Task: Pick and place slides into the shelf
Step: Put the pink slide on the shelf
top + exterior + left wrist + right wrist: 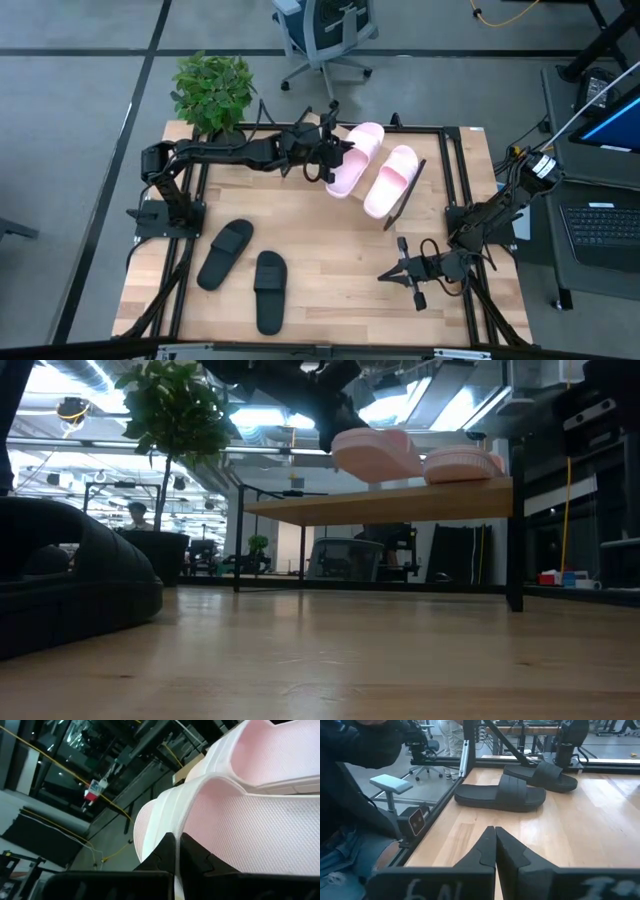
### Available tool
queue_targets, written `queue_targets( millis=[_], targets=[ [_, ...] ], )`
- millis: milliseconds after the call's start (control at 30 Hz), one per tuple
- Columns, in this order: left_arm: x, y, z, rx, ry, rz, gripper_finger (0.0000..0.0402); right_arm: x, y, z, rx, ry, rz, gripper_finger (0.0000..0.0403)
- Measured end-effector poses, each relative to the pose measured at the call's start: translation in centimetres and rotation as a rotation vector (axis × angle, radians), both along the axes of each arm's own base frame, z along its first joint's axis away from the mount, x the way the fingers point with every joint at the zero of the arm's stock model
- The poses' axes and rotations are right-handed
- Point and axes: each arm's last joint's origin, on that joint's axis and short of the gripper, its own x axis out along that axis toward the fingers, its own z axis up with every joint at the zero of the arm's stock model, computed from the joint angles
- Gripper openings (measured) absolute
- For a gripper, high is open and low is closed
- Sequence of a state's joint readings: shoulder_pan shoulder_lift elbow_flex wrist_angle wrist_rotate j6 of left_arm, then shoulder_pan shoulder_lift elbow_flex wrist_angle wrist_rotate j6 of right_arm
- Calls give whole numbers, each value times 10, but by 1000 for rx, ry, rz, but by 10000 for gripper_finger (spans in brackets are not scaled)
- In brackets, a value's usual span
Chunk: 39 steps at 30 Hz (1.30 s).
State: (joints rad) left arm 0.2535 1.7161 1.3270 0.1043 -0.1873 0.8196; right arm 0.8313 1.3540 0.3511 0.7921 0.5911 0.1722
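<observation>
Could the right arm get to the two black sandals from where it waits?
Probably yes: the right gripper hovers over the table, bare wood lying between it and the black slides. The left gripper is busy with a pink slide.

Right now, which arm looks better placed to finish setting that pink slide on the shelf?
Left. Its gripper is shut on the pink slide at the shelf. The right gripper waits low over the table, away from it.

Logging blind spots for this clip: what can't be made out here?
- Shelf: high view, pink slides cover most of it.
- Left end effector: grip unclear, pink strap hides contact.
- Black slides: low view, the near one is a cropped blur.
</observation>
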Motion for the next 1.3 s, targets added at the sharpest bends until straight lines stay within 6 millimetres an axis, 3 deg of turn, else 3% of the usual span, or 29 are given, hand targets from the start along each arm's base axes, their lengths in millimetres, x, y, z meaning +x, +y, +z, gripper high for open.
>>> queue_targets(
  millis=[200, 400, 533, 967, 1300],
  targets=[
    [0, 1, 0, -10, 30, -1, 0, 1, 0, 0, 5, 3, 18, 4],
    [2, -1, 26, -90, 38, -40, 0, 0, 2, 2, 25, 3, 82, 4],
    [1, -1, 32, -104, 37, -45, 0, 0, 2, 2, 24, 3, 82, 4],
    [34, 15, -6, -72, 124, -7, 0, 0, 2, 2, 29, 1, 81, 4],
    [41, 15, -4, -89, 101, -16, 0, 0, 1, 1, 16, 14, 81, 4]
  ],
)
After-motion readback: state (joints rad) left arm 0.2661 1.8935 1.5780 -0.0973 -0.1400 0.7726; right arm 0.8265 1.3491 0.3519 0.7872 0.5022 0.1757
